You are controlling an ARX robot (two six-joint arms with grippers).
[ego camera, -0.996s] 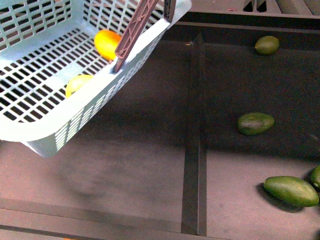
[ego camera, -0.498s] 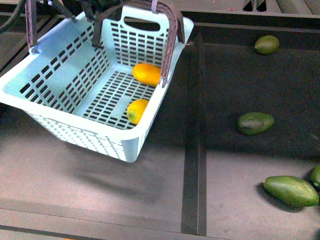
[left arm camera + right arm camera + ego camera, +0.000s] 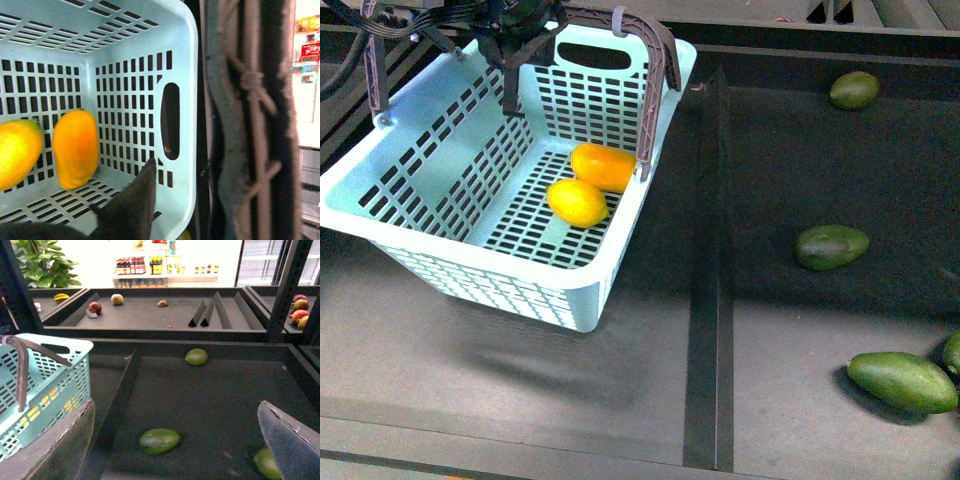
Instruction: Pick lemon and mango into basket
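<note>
Lemon [image 3: 577, 202] and mango [image 3: 603, 166] touch by basket [image 3: 470, 262] right wall; left gripper [image 3: 510, 22] seemingly clamps handle [image 3: 655, 70]; right gripper [image 3: 180, 440] open, empty.

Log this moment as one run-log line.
lemon: in basket | mango: in basket, beside lemon | left gripper: at basket handle | right gripper: open, empty

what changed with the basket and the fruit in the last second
The light blue slotted plastic basket swung from steeply tilted at the upper left to nearly level, further into view. Inside it, the small bright yellow lemon and the oblong orange-yellow mango slid together near its right wall. The left gripper stays at the brown handle. The dark green oval fruits on the right did not move.
</note>
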